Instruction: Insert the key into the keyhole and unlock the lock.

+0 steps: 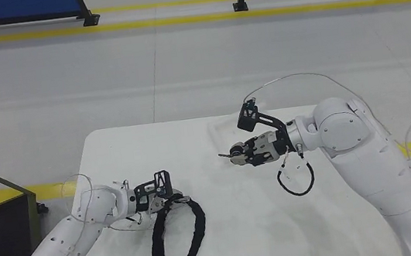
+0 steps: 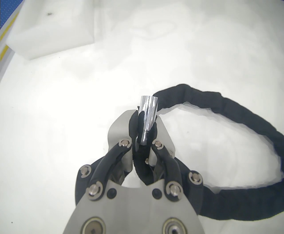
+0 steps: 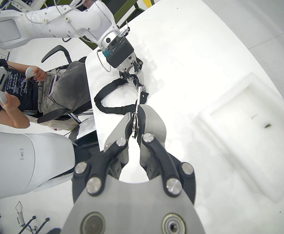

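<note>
Just one key (image 3: 138, 103), right gripper (image 3: 135, 122); one lock (image 2: 148, 116), left gripper (image 2: 144, 124).

The lock (image 1: 180, 240) is a long loop in a black fabric sleeve, lying limp on the white table (image 1: 242, 224) near its front left. One end carries a shiny silver cylinder (image 2: 148, 117), clamped in the left gripper (image 2: 144, 126). The key (image 3: 138, 102) is slim and silver, hung on a small ring (image 3: 134, 124) and pinched in the right gripper (image 3: 135, 127). Its blade points toward the cylinder, well apart from it.
</note>
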